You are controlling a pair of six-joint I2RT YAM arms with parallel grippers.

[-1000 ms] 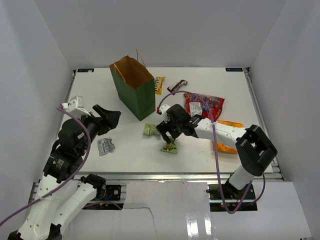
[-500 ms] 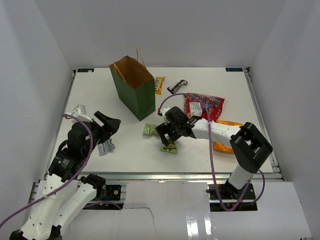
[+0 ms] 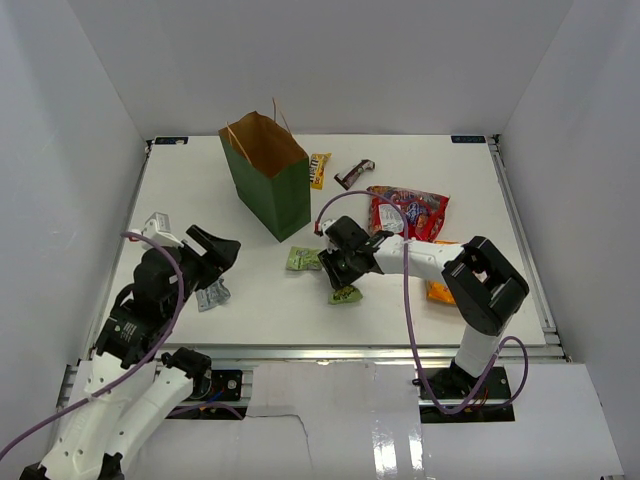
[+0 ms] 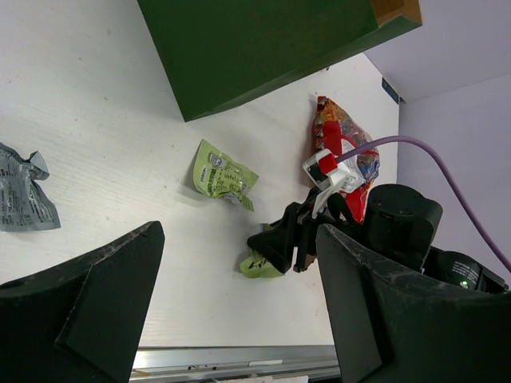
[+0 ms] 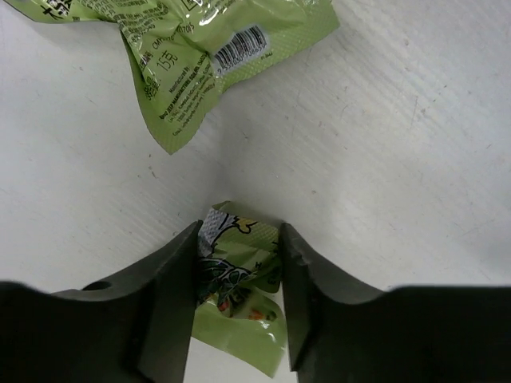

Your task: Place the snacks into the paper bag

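Clamping a small green packet (image 5: pixel 239 315) tightly, the right gripper (image 5: pixel 239 255) holds it down at the table (image 3: pixel 270 315), near a second green packet (image 3: pixel 302 259). The left gripper (image 3: pixel 222 248) hangs with its fingers wide apart near the grey packet (image 3: pixel 210 294). The paper bag (image 3: pixel 268 190) stands upright behind them

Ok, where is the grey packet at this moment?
Top view, left side: the grey packet lies on the table just beside the left gripper, nearer the arms than the paper bag.
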